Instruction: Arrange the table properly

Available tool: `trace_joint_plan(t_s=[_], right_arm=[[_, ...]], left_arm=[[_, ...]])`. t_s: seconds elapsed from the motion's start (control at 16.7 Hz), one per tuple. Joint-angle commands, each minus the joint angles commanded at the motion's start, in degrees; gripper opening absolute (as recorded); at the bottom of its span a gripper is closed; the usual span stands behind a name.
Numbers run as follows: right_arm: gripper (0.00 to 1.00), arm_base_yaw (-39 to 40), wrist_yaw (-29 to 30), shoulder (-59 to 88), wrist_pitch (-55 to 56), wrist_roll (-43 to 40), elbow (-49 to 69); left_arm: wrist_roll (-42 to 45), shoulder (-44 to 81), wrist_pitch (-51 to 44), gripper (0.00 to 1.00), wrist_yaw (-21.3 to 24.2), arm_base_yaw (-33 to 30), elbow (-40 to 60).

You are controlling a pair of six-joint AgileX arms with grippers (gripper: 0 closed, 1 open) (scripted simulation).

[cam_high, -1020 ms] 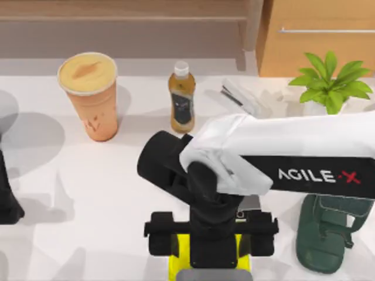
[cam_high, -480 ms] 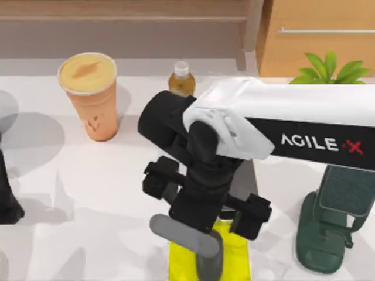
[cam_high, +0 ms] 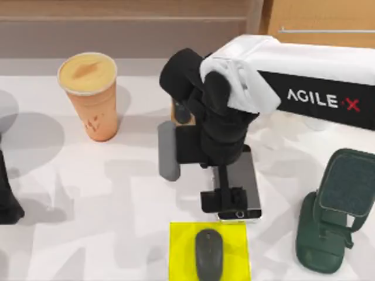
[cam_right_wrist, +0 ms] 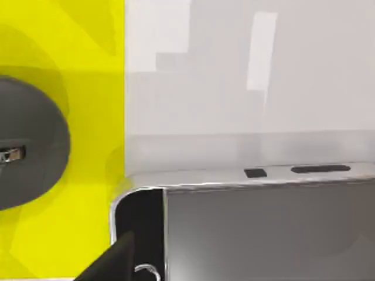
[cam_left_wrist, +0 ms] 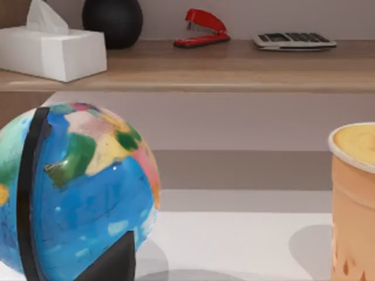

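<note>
On the white table (cam_high: 88, 193), a dark grey mouse (cam_high: 209, 261) rests on the yellow pad (cam_high: 181, 234) at the front edge; the pad and mouse also appear in the right wrist view (cam_right_wrist: 58, 70) (cam_right_wrist: 23, 152). A black phone (cam_high: 241, 175) lies flat just behind the pad, seen close up by the right wrist camera (cam_right_wrist: 263, 234). My right gripper (cam_high: 224, 198) hovers open over the phone's near end and holds nothing. My left arm (cam_high: 7, 199) stays parked at the left edge, one finger (cam_left_wrist: 114, 263) in front of a globe (cam_left_wrist: 76, 187).
An orange drink cup (cam_high: 88, 96) stands back left. A brown bottle (cam_high: 174, 111) peeks out beside the right arm. A dark green phone stand (cam_high: 331, 216) sits front right. A wooden cabinet (cam_high: 316, 14) and shelf (cam_left_wrist: 234, 64) run along the back.
The right arm has swung from over the yellow pad toward the back and turned its wrist. The mouse now lies uncovered on the pad, and the phone has come into sight.
</note>
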Motion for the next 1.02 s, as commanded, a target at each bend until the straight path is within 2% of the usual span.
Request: trace_joint_plan(t_s=[0.3,0.54,0.78,1.02], right_arm=[[1.0,-3.5,-0.9,2.9,-4.5,38.9,4.6],[1.0,-5.3,-2.2,4.1,-8.0,63.0,7.2],[1.0,-6.5,-3.3,3.7,-10.2,77.9,8.5],[1.0,-6.9,-3.7,3.2,-10.9,83.3,8.8]], left_arm=[[0.0,0.0,0.0,1.0,0.0,0.0,0.0],[0.0,0.0,0.0,1.0,0.0,0.0,0.0],[0.0,0.0,0.0,1.0,0.0,0.0,0.0],[0.0,0.0,0.0,1.0,0.0,0.0,0.0]])
